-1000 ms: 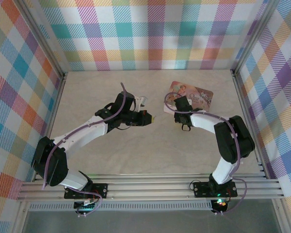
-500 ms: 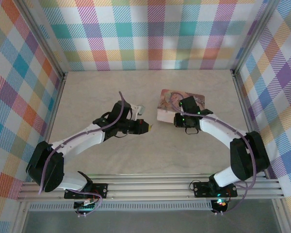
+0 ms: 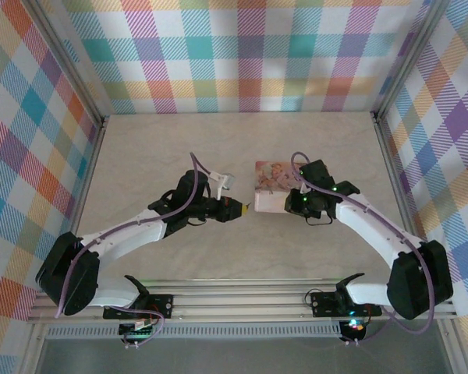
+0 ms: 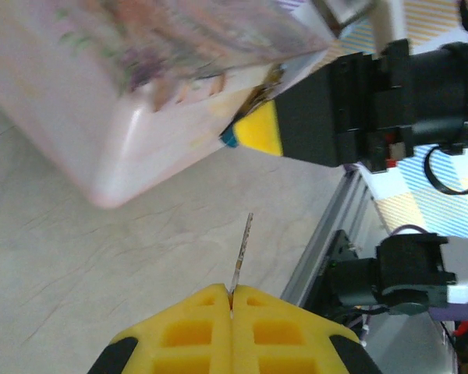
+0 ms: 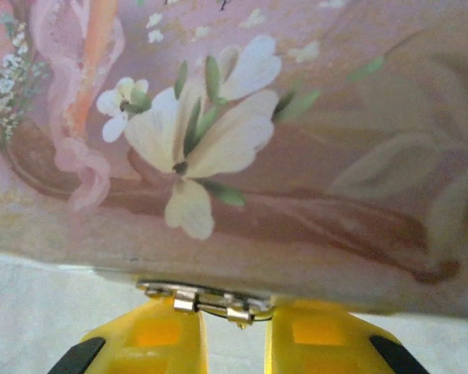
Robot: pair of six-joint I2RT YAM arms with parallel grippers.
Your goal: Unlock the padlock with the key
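In the left wrist view my left gripper (image 4: 232, 290) is shut on the key (image 4: 242, 248), a thin dark blade that sticks out toward the box. From above, the left gripper (image 3: 240, 206) sits just left of the pink picture-printed box (image 3: 271, 185). The right gripper (image 3: 295, 204) is at the box's near right corner. A blue bit of the padlock (image 4: 228, 139) shows at the tip of a yellow right finger (image 4: 259, 131) under the tilted box (image 4: 140, 93). In the right wrist view a metal hasp (image 5: 207, 298) lies across the tips of the right gripper (image 5: 234, 315), narrowly parted. The box edge hides the grip.
Plaid walls close in the table on three sides. An aluminium rail (image 3: 242, 300) with both arm bases runs along the near edge and is also seen behind the key as the rail (image 4: 327, 234). Bare table (image 3: 179, 148) lies to the left and behind the box.
The right gripper has drawn the box left and nearer, from the back right toward the middle. The left gripper, still holding the key, has shifted slightly nearer, so key and box are now close.
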